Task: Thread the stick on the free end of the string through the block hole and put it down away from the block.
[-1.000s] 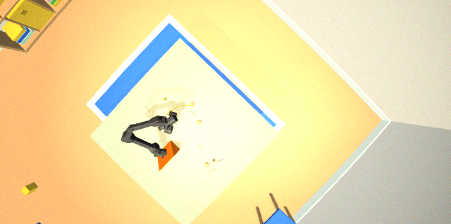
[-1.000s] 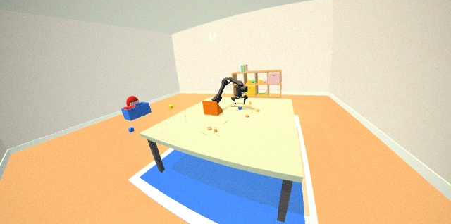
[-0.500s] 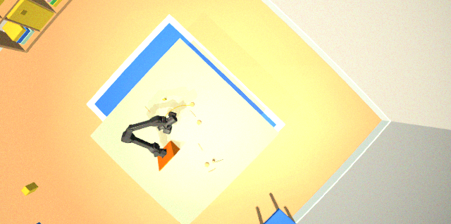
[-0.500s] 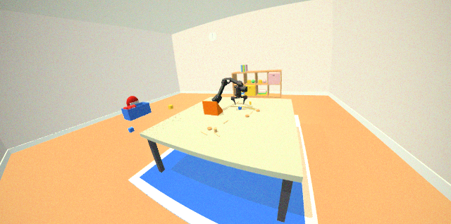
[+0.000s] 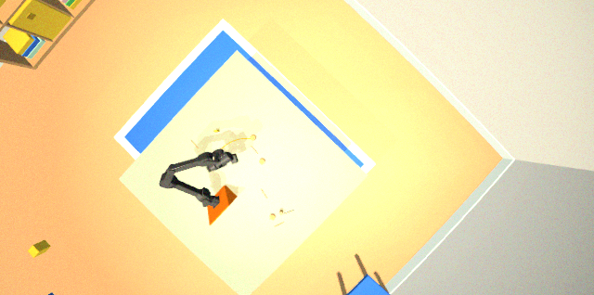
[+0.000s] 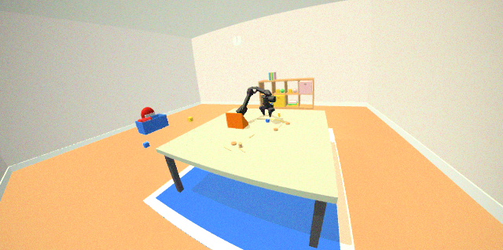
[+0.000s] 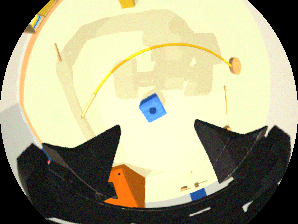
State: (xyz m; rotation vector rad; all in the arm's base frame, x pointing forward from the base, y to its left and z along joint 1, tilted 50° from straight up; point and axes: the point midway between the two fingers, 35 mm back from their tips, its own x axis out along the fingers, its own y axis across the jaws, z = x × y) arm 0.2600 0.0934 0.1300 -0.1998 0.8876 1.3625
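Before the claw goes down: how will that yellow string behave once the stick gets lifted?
Probably floppy: the string lies in a loose curve on the table, so it should trail and drag. Its far end meets the round button, which will likely tether it. The open claw holds nothing.

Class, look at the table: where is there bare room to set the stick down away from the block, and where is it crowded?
Free: the wide stretch of table between the loose sticks and the near edge, and the side toward the blue rug. Crowded: around the blue block, string and open gripper.
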